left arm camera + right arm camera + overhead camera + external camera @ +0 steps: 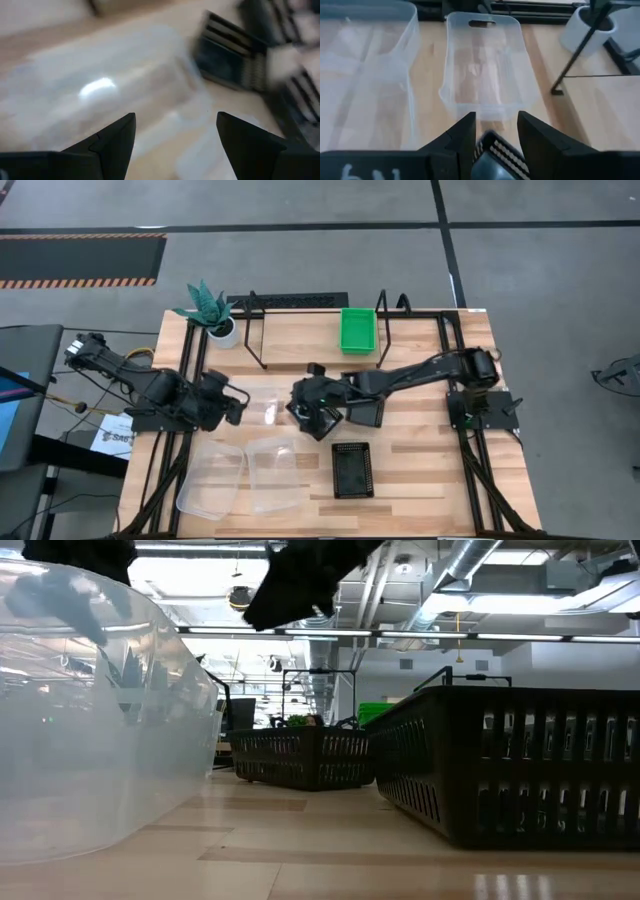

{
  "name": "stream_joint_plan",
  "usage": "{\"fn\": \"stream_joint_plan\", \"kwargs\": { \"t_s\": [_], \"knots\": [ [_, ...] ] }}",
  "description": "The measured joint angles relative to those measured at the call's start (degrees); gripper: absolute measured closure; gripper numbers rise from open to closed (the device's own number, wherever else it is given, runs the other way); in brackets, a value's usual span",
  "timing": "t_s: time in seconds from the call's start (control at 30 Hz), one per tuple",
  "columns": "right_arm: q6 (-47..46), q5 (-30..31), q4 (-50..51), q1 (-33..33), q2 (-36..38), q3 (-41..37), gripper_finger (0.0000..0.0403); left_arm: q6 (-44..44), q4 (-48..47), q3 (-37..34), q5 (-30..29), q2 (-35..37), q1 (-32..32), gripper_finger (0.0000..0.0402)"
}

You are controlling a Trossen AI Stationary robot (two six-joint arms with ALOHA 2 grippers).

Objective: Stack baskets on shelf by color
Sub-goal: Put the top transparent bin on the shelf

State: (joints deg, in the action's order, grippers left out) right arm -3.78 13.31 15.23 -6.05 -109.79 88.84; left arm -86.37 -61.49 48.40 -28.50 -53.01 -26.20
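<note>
High view: right gripper (pixel 312 412) sits mid-table over a black basket (pixel 362 411), with the shelf (pixel 300 330) just beyond it and one green basket (pixel 357 329) on the plank. A second black basket (pixel 352 470) lies near the front edge. Left gripper (pixel 232 402) hangs beside a clear basket (pixel 265 405); two more clear ones sit front-left. Plant (pixel 210 310) stands at the shelf's left end.

Low view: black baskets and a clear wall fill the frame; shelf barely readable behind.

Left wrist: jaws wide apart, empty, clear basket ahead, all smeared.

Right wrist: jaws part open above a slotted black rim (pixel 495 150); it's not pinched yet.

Risk: a thin rim grip could let the basket tilt or slip on lift. Remaining green baskets aren't visible anywhere.
</note>
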Motion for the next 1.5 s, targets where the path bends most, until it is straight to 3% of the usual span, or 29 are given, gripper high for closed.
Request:
{"fn": "stream_joint_plan", "kwargs": {
  "t_s": [0.27,0.6,0.87,1.1,1.3,1.5],
  "knots": [
    [-2.0,-3.8,-0.4,0.9,-1.1,3.0,0.0238,-14.1,-16.1,0.0,-0.9,-3.9,0.2,0.0136],
    [-2.2,-4.3,3.2,-0.1,-0.7,5.9,0.0241,-17.4,-12.6,-7.2,-0.8,-4.8,0.4,0.0136],
    [-2.2,-4.5,6.9,-1.5,-0.7,6.4,0.0242,-12.4,-5.6,-9.0,-0.2,-5.1,2.7,0.0136],
    [-2.0,-4.5,7.9,-1.9,-0.7,6.4,0.0242,-9.3,-2.8,-10.2,5.7,-8.4,7.0,0.0136],
    [-2.2,-4.5,8.2,-1.8,-0.7,6.4,0.0242,-1.2,-2.6,-6.1,7.6,-13.3,11.3,0.0136],
    [-2.2,-4.5,8.5,-1.9,-0.7,6.4,0.0242,3.0,-14.3,-1.9,9.4,-18.5,15.2,0.0136]
  ]
}}
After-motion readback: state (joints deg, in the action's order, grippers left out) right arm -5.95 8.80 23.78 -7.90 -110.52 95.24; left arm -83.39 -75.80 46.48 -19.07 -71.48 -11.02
